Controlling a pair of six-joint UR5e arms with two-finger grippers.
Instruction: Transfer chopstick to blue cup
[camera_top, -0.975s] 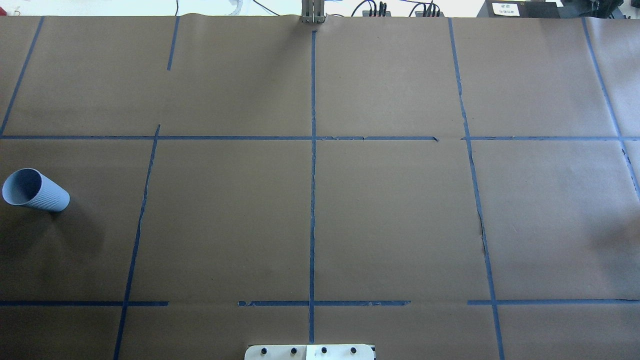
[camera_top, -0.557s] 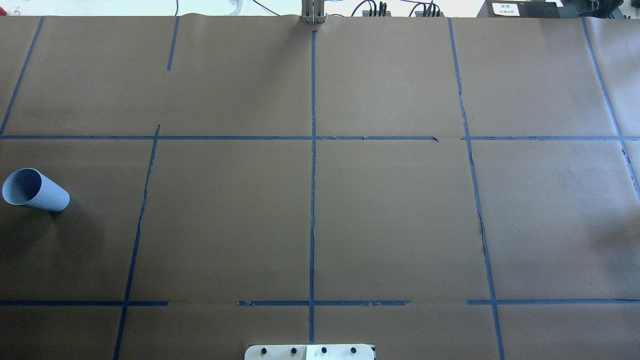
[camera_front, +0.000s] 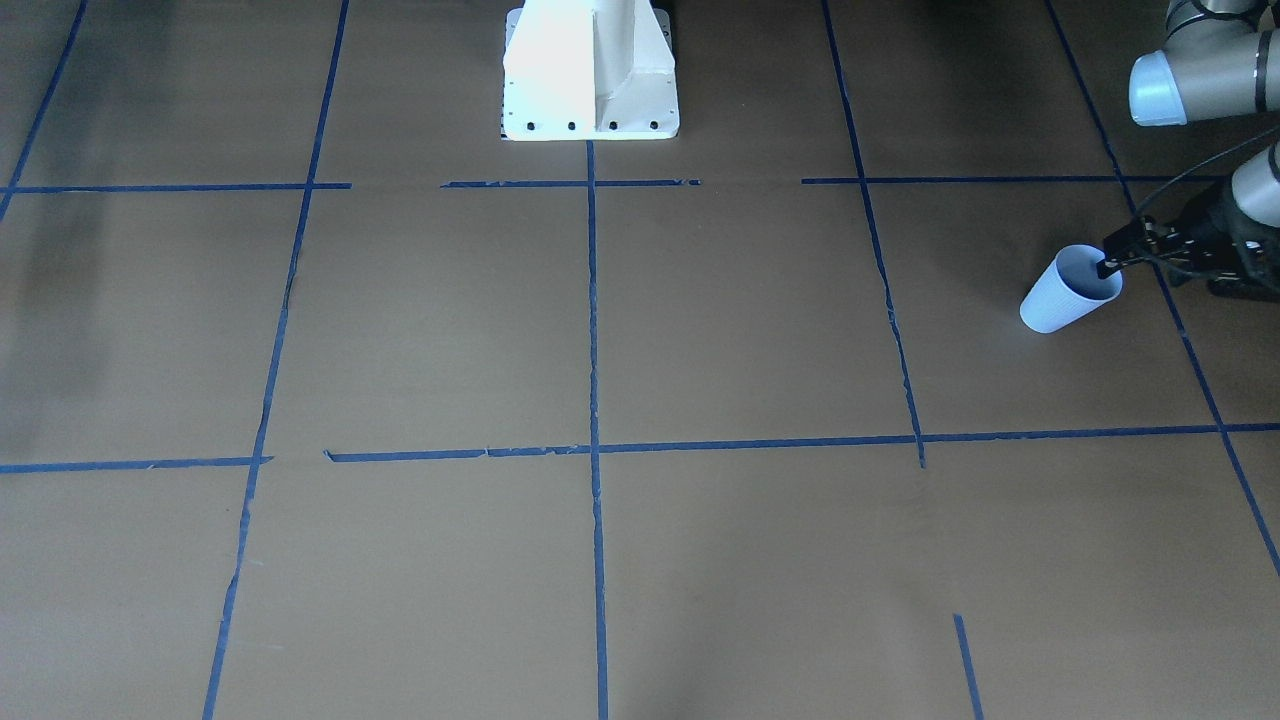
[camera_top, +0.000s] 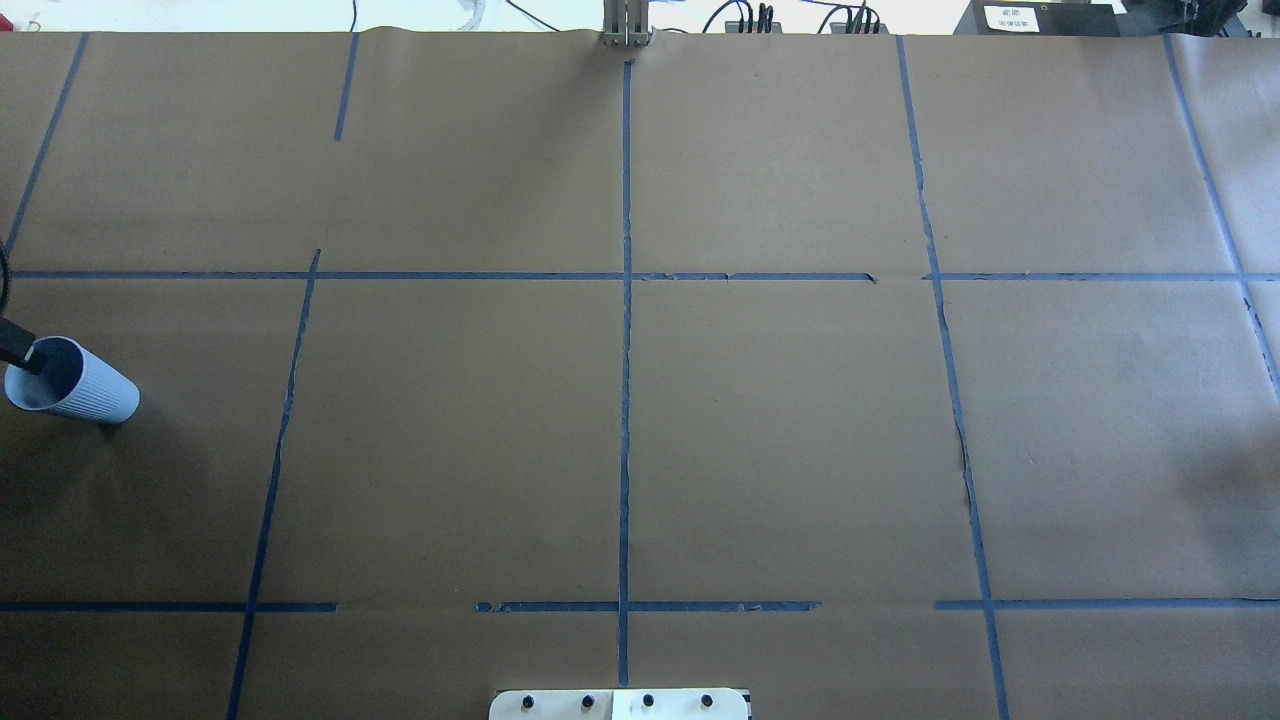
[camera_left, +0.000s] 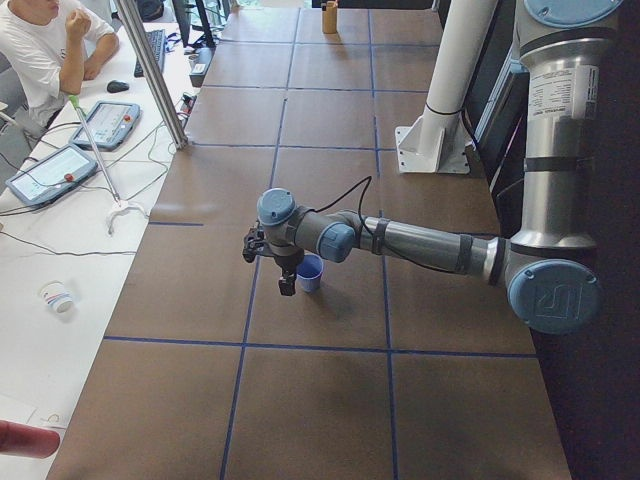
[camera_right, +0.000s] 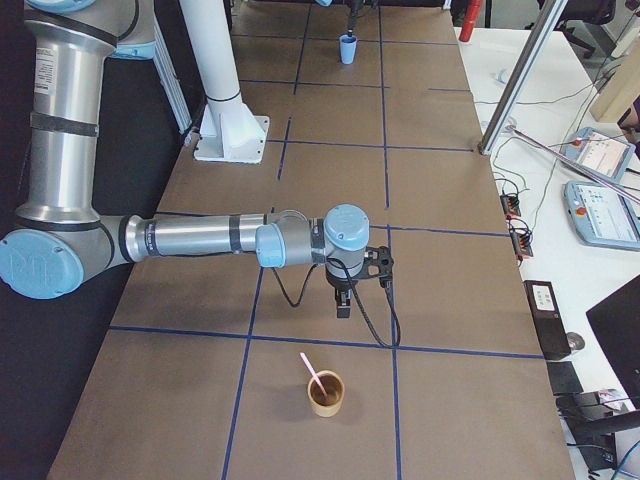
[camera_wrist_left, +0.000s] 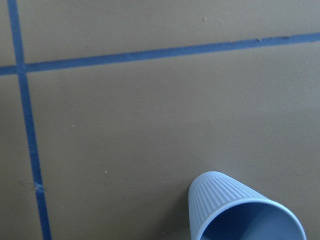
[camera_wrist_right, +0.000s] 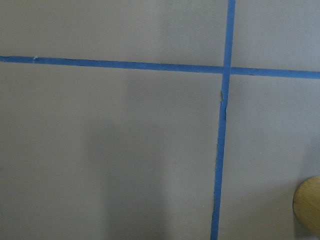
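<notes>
The blue cup (camera_top: 75, 385) stands upright at the table's far left, also seen in the front view as the blue cup (camera_front: 1065, 295) and in the left wrist view as the blue cup (camera_wrist_left: 245, 212). My left gripper (camera_front: 1108, 264) hovers over its rim, with only a dark fingertip showing at the overhead view's edge; it is open. The pinkish chopstick (camera_right: 313, 373) leans in a brown cup (camera_right: 326, 393) near the table's right end. My right gripper (camera_right: 342, 303) hangs above the table just behind that cup; it is open.
Blue tape lines grid the brown paper. The white robot pedestal (camera_front: 590, 70) stands mid-table at the robot's side. A person (camera_left: 45, 45) sits at a white side table with pendants (camera_left: 55, 170) and a metal post (camera_left: 150, 70).
A dark tip of my left gripper has come into the overhead view at its left edge, over the blue cup's rim. The cup has not moved.
</notes>
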